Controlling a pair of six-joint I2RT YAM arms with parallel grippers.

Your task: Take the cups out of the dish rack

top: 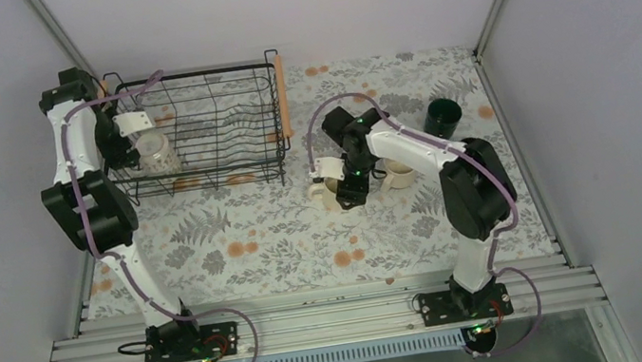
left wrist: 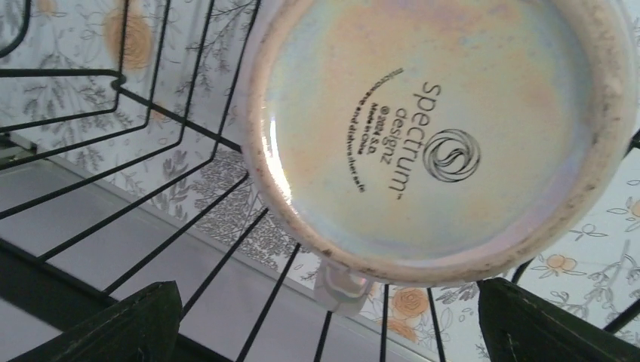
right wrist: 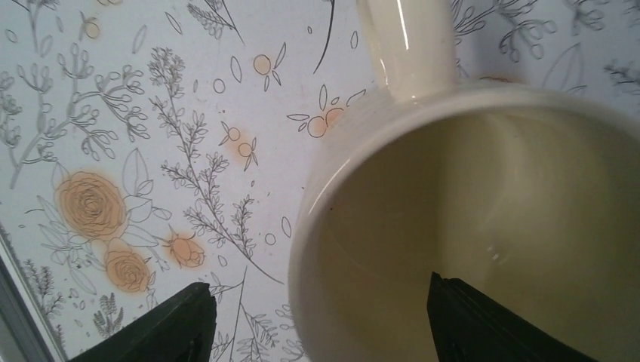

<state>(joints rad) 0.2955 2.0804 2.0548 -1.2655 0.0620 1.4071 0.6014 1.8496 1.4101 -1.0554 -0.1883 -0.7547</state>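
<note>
While one mug is left in the dish rack [top: 186, 74] at the upper left of the top view, three of the cups stand out on the flowered table [top: 259, 238], so the unloading looks more than half done. The dark green mug [top: 443, 115] sits at the upper right, the beige mug [top: 399, 172] just below and left of it, and the wide cream mug [right wrist: 483, 188] stands upright beside that, under the right arm. The right gripper [right wrist: 317, 286] hangs over it with its jaws wide, one finger outside the wall and one over the mouth, neither clearly pressing. At the rack's left end the white patterned mug [left wrist: 445, 136] lies tipped, with its printed base toward the left gripper [left wrist: 324, 302], whose jaws are spread wide just short of it. Lifting this mug out is the work that remains.
</note>
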